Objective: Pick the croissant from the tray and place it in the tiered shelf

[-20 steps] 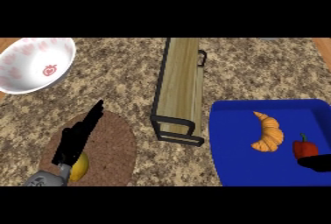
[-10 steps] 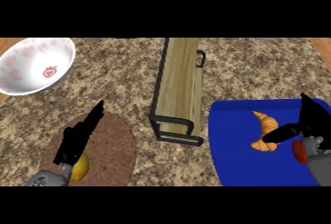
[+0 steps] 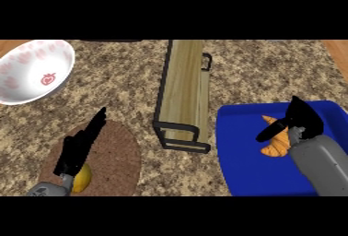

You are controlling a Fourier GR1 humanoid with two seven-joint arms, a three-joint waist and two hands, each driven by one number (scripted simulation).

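a bowl point(image 3: 34, 69) sits far left on the counter point(image 3: 122, 97), the tiered shelf point(image 3: 182, 92) at centre. to its right, the croissant point(image 3: 275, 148) lies in the tray point(image 3: 238, 156), partly under the right hand point(image 3: 300, 120). near left, the left hand point(image 3: 81, 147) hangs over a round mat point(image 3: 122, 154), by what may be a fruit point(image 3: 83, 179).

A white round bowl with red prints point(image 3: 37, 69) is positioned at the far left of the speckled stone counter point(image 3: 129, 83). A small yellow item point(image 3: 83, 178) is seated on a round brown mat point(image 3: 119, 152).
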